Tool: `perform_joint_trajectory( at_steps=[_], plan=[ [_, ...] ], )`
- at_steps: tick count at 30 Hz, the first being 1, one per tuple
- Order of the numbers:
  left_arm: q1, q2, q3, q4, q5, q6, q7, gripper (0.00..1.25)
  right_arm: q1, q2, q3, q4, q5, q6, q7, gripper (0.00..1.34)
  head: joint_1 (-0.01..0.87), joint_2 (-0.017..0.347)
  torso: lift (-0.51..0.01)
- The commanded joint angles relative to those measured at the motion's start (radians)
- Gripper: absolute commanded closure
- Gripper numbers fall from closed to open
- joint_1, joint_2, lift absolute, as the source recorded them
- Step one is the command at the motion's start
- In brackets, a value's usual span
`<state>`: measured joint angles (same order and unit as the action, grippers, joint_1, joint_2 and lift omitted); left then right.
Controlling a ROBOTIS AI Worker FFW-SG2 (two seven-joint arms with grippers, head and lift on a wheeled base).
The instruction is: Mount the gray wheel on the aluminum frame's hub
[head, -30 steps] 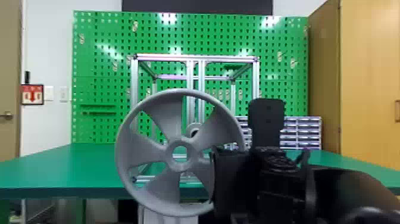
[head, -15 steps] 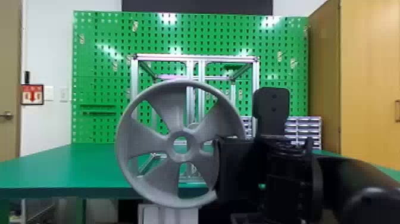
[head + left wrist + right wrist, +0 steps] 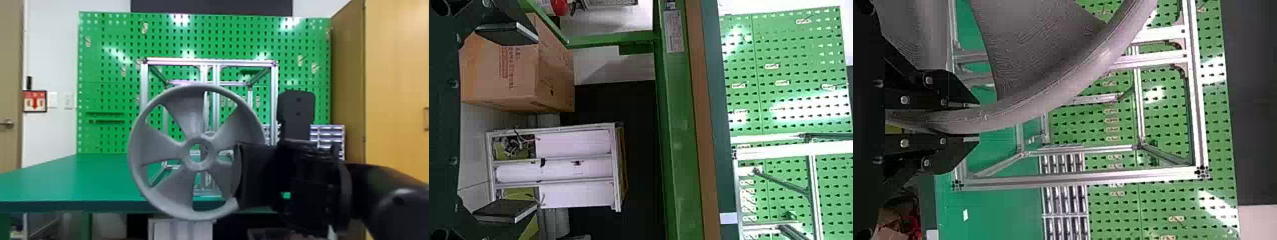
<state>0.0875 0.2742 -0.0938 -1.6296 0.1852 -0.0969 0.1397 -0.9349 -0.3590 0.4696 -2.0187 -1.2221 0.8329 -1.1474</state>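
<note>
Forward of the aluminum frame (image 3: 274,102), on the robot's side, the gray wheel (image 3: 188,118) is held upright and apart from the frame. The frame stands on the green table (image 3: 79,182).

Tool state: the right gripper (image 3: 977,121) is clamped on the wheel rim, one finger inside it and one outside, at the part of the rim nearest the frame's right side. From this grip, the wheel extends toward the frame's left side. The left gripper (image 3: 536,121) is idle on the robot's side of the frame, toward its left, fingers spread with nothing between them.

Governing relation: the wheel's broad face is turned roughly square to the frame, so its axle line appears to run from the robot toward the frame. What looks like the hub (image 3: 209,134) shows at the frame's middle uprights, partly behind the wheel. In the head view it appears above and slightly right of the wheel's center boss (image 3: 186,153).

Judged step: alignment before mounting. The right arm should center the boss on the hub, then advance along the axle line. Caution: the one-sided grip may let the wheel tilt on contact; the boss may then bind or miss.
</note>
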Motion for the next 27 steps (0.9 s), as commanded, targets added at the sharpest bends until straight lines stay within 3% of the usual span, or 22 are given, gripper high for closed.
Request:
perform_joint_trajectory(
  at_steps=[1,10,17,27],
  plan=[
    [0.000,0.000,-0.001,-0.018,0.003,0.017,0.000,0.12,0.001,-0.003,-0.008,0.006,-0.014,0.000,0.000,1.17,-0.005,0.006,-0.499],
    [0.000,0.010,-0.011,-0.196,0.026,0.144,0.009,0.12,-0.001,-0.005,-0.011,0.017,-0.014,-0.006,0.000,1.17,-0.005,0.006,-0.499],
    [-0.008,0.054,-0.081,-0.331,0.080,0.177,0.133,0.13,-0.001,-0.005,-0.012,0.020,-0.004,-0.009,0.000,1.17,-0.005,0.006,-0.499],
    [-0.057,0.085,-0.135,-0.484,0.192,0.259,0.267,0.16,-0.002,-0.008,-0.012,0.028,0.003,-0.011,0.000,1.17,-0.005,0.006,-0.499]
  ],
)
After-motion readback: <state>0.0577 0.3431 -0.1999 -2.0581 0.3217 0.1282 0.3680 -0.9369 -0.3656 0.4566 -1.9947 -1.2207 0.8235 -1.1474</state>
